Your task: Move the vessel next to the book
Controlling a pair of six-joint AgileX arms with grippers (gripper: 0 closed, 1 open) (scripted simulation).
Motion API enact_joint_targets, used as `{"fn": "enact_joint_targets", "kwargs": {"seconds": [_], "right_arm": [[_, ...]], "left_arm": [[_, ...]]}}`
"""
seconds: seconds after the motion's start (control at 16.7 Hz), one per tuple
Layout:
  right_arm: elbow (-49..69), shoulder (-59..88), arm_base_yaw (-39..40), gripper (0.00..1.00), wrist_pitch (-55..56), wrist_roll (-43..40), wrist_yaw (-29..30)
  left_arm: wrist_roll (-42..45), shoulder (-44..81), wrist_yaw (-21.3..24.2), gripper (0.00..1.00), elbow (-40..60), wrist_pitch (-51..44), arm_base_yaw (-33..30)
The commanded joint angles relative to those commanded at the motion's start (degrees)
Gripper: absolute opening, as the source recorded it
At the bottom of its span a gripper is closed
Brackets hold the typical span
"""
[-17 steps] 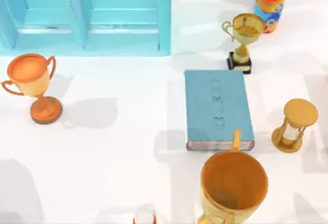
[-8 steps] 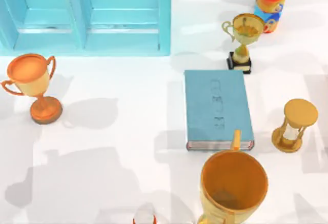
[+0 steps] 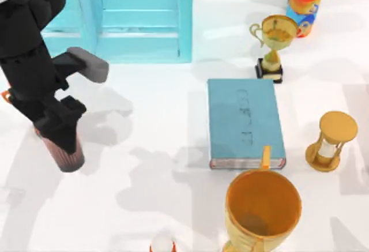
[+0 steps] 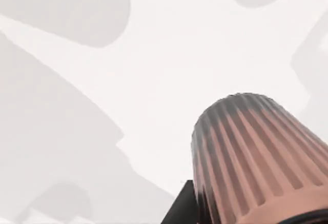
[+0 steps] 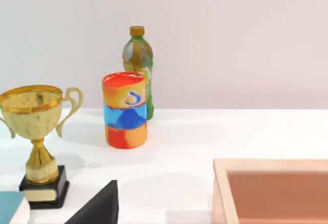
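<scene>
The left gripper (image 3: 64, 139) is clamped on the vessel (image 3: 66, 155), the ribbed pinkish tumbler hanging below its fingers with its closed base pointing downward. From the left wrist view the vessel (image 4: 256, 157) seems to be off the table (image 3: 144, 206), since only bare white surface and shadow lie beneath its base, though how far it is lifted I cannot say for sure. Holding it from the rim end this way makes sense: the base stays free, so it can be set straight down again.

Partly hidden behind the arm, an orange trophy (image 3: 7, 95) peeks out at the table's left edge, close enough that the carry should go away from it. Behind the gripper stands a light blue cabinet (image 3: 138, 21).

The book (image 3: 245, 122) lies flat well off to the gripper's right, across open table. That open side facing the vessel looks the natural landing place, because a large orange cup (image 3: 262, 209) crowds the book's near end, a gold trophy (image 3: 274, 44) its far end, and an hourglass (image 3: 330, 141) its right side.

The right arm appears to be parked; its wrist view looks at a painted can (image 5: 125, 109) and a bottle (image 5: 138, 60).
</scene>
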Motion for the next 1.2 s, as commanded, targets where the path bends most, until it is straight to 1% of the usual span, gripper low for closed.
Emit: {"fn": "enact_joint_targets", "kwargs": {"seconds": [0.18,0.3,0.48,0.66,0.84,0.96,1.08,1.2], "right_arm": [[0.0,0.0,0.0,1.0,0.0,0.0,0.0],[0.0,0.0,0.0,1.0,0.0,0.0,0.0],[0.0,0.0,0.0,1.0,0.0,0.0,0.0],[0.0,0.0,0.0,1.0,0.0,0.0,0.0],[0.0,0.0,0.0,1.0,0.0,0.0,0.0],[0.0,0.0,0.0,1.0,0.0,0.0,0.0],[0.0,0.0,0.0,1.0,0.0,0.0,0.0],[0.0,0.0,0.0,1.0,0.0,0.0,0.0]], "left_arm": [[-18.4,6.2,0.2,0.0,8.7,-2.3,-7.9],[-29.5,9.8,-0.5,0.0,14.6,-3.0,-12.1],[-44.7,14.3,-2.6,0.0,22.7,-3.2,-16.9],[-57.1,17.3,-5.6,0.0,29.3,-2.9,-20.1],[-65.7,19.0,-8.7,0.0,34.1,-2.3,-21.9],[-69.7,19.7,-10.5,0.0,36.2,-1.9,-22.5],[-72.1,20.1,-11.7,0.0,37.6,-1.6,-22.8],[-72.7,20.3,-12.0,0.0,38.0,-1.4,-22.8]]}}
